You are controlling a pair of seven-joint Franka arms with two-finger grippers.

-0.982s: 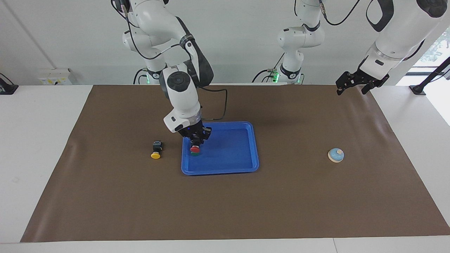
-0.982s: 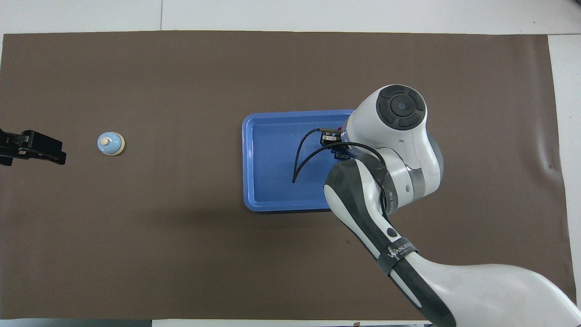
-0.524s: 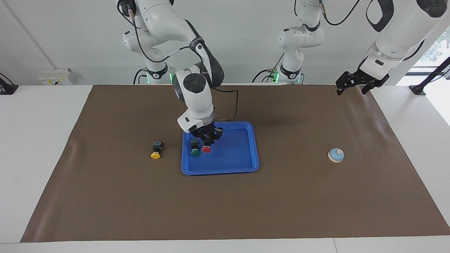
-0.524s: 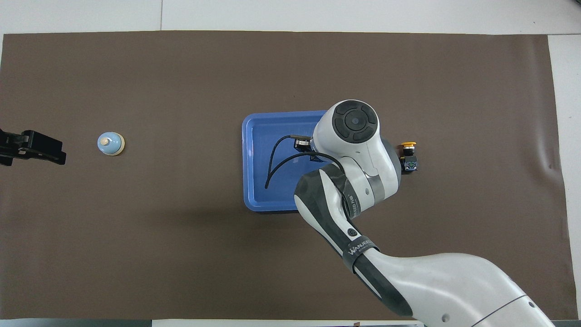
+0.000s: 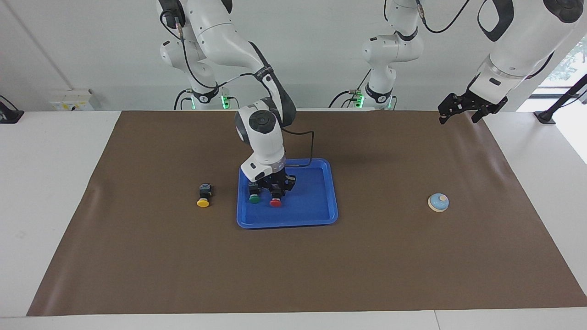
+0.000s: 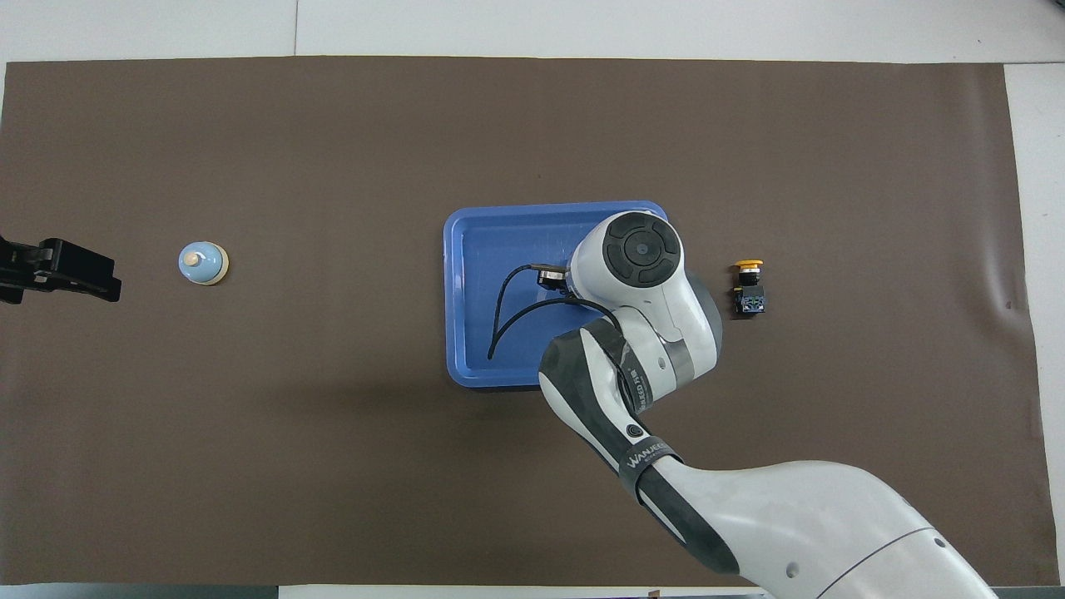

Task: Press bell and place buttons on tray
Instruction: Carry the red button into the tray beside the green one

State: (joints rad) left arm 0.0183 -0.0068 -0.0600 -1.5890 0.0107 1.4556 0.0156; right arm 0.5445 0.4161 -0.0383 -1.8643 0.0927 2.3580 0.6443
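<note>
One red button pinched by right gripper (over tray), left gripper spread.

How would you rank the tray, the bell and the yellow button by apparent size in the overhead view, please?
1. tray, by far the largest
2. bell
3. yellow button; close to the bell, so this order is unsure

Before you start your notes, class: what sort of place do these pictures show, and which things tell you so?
Most likely a robotics lab. Two white arms are mounted at a table covered by a brown mat, and the few things on it look like test props: a blue tray, a small bell.
</note>
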